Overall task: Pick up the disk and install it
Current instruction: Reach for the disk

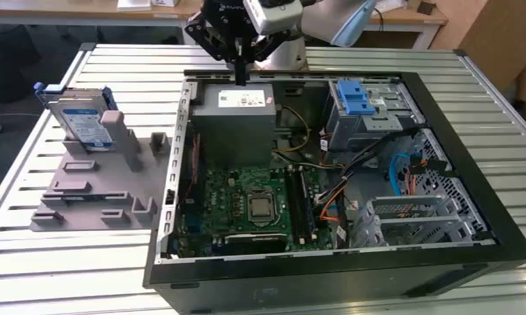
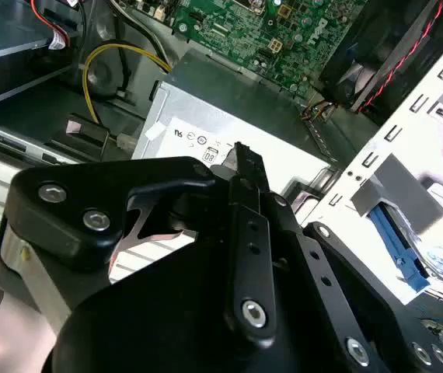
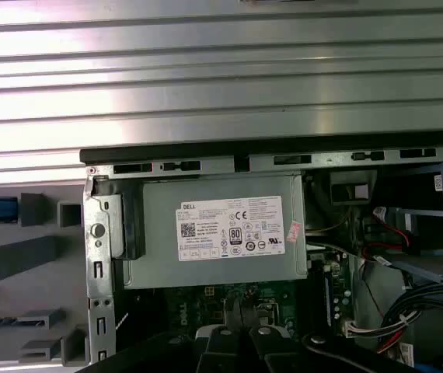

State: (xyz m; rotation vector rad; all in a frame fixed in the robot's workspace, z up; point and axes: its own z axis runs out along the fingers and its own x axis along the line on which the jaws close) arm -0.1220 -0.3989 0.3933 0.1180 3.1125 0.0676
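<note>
At the near edge of the slatted bench point(image 1: 35, 262) lies the open computer case point(image 1: 333, 275). Farther back, at the exterior view's left, the disk point(image 1: 81, 121) stands on edge in a grey holder point(image 1: 88, 197), well apart from the case. Beyond, the hand point(image 1: 242, 80) hangs closed on nothing, just above the power-supply box point(image 1: 232, 131).

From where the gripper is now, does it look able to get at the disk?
Probably yes. The disk stands upright on the grey fixture outside the case, nothing above it. The gripper hangs over the power supply, seemingly above the case's rim, so the way across looks free.
</note>
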